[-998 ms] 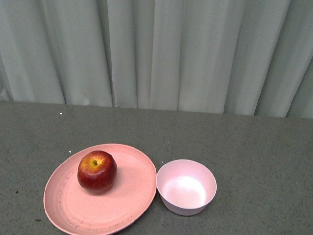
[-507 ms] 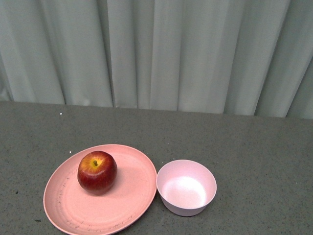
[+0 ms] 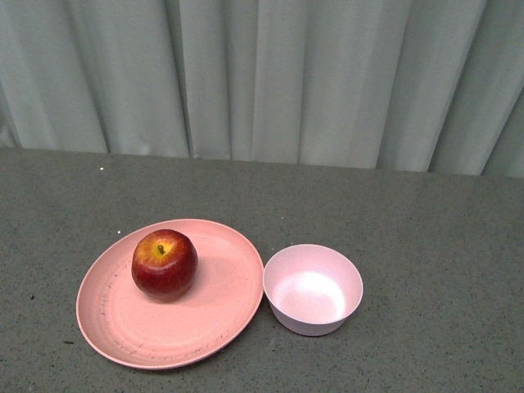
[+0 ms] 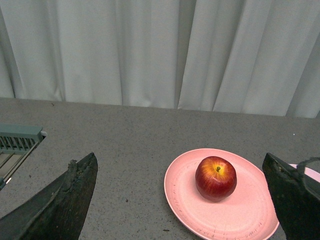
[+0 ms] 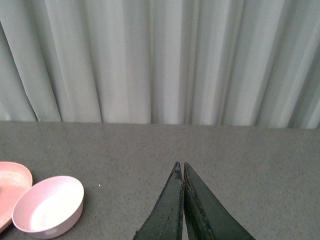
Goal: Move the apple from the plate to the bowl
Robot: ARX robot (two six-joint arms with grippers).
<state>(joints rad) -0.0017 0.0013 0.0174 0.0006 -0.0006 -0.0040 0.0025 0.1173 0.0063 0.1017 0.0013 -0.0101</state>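
Note:
The dark-red apple [image 3: 164, 264] with a yellow patch round its stem sits upright on the left half of the salmon-pink plate [image 3: 205, 327]. Just right of the plate stands the small pale-pink bowl [image 3: 313, 289], with nothing in it. Neither arm shows in the front view. In the left wrist view my left gripper [image 4: 180, 162] is open wide, its dark fingers [image 4: 65, 200] well apart, and the apple [image 4: 216, 178] and plate [image 4: 185, 200] lie ahead of it, untouched. My right gripper [image 5: 180, 164] is shut on nothing, above bare table, with the bowl [image 5: 48, 204] off to one side.
A grey speckled table [image 3: 426, 237] carries everything. Pale pleated curtains [image 3: 262, 74] hang right behind its far edge. A grey-green ribbed piece [image 4: 17, 140] of equipment shows at the edge of the left wrist view.
In the front view the plate, apple and bowl now sit slightly higher in the picture, as does the table's far edge: the view has tilted down. The objects themselves have not moved.

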